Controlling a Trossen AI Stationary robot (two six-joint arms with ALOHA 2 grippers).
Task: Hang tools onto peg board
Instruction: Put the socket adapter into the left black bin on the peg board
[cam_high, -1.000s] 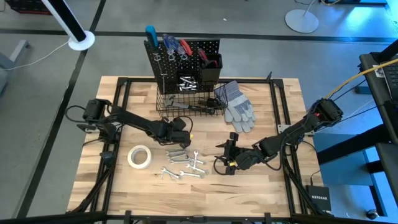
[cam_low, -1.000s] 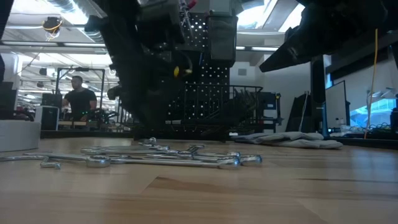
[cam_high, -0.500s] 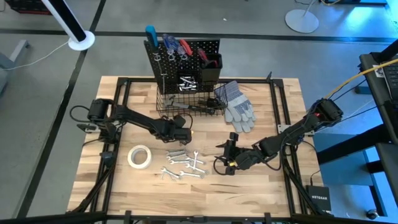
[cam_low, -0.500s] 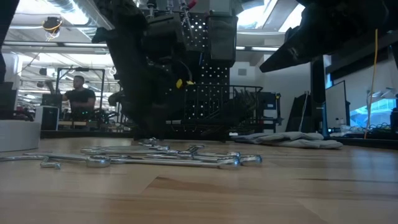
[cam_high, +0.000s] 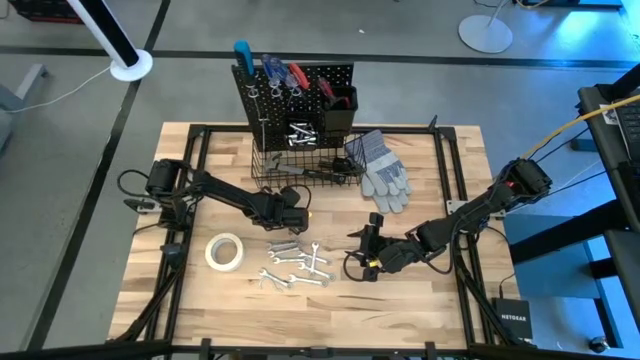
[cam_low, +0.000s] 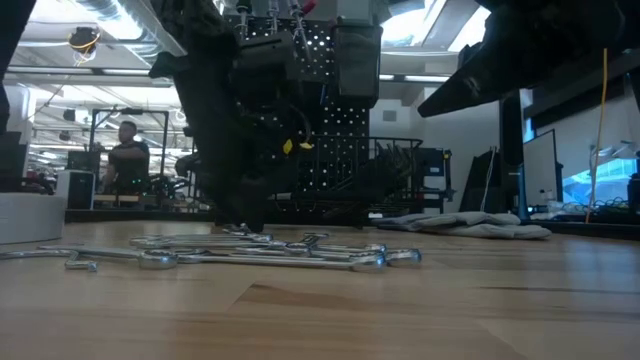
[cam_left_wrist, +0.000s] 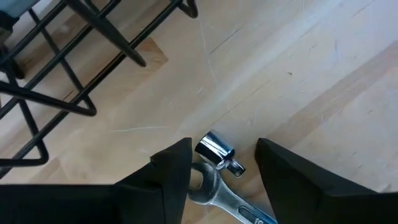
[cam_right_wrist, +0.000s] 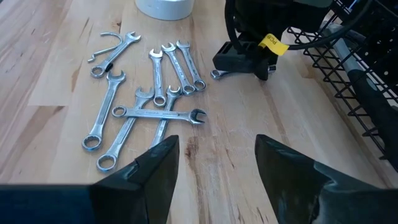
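Observation:
Several silver wrenches (cam_high: 295, 265) lie flat in a loose pile on the wooden table, near its front. My left gripper (cam_high: 282, 222) is low over the pile's far end, just in front of the wire basket (cam_high: 305, 168). It is open, and one wrench's open-jaw end (cam_left_wrist: 214, 154) lies on the wood between its fingers; I cannot tell whether they touch it. My right gripper (cam_high: 368, 250) is open and waits to the right of the pile. The black peg board (cam_high: 295, 90) stands at the far edge with screwdrivers and pliers hanging on it.
A white tape roll (cam_high: 225, 250) lies left of the wrenches. Grey work gloves (cam_high: 383, 172) lie right of the basket. The basket's wire wall (cam_left_wrist: 56, 74) stands close beside my left gripper. A person (cam_low: 125, 160) shows in the room beyond the table.
My left gripper has come down toward the far end of the wrench pile and moved slightly toward the table's right. The wrenches lie as before, and the right arm has kept still.

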